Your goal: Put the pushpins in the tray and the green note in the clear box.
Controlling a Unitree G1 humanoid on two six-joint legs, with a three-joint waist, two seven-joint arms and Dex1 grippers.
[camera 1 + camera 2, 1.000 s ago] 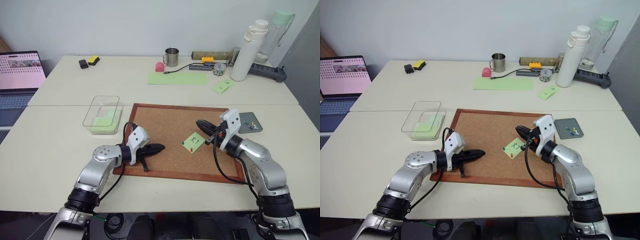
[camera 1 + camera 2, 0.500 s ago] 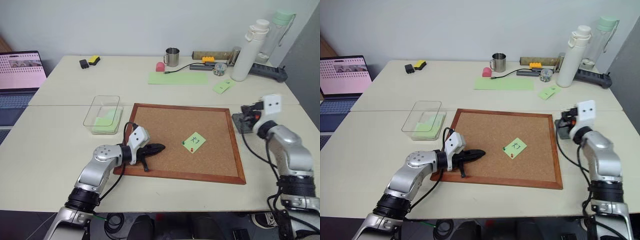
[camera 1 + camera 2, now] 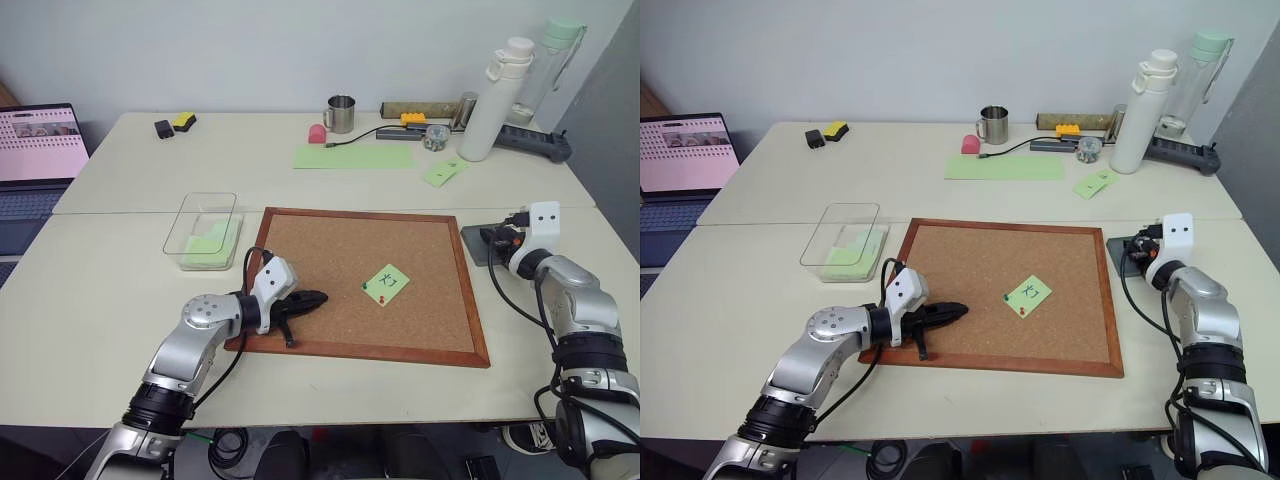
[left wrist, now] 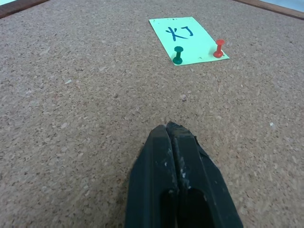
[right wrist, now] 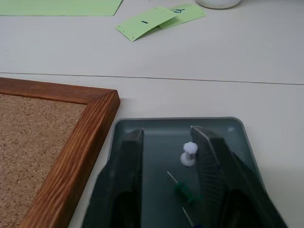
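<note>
The green note lies on the corkboard, held by a green pushpin and a red pushpin at its near edge. My left gripper rests shut and empty on the cork, left of the note. My right gripper hangs open over the dark-grey tray, just right of the board. Between its fingers a white pin and a green pin lie in the tray. The clear box stands left of the board with green paper inside.
A laptop sits at the far left. Along the back stand a metal mug, a white bottle, a power strip, a long pale-green sheet and small green slips.
My right gripper swung right from beside the note to over the tray, and its fingers opened. The left gripper stayed put.
</note>
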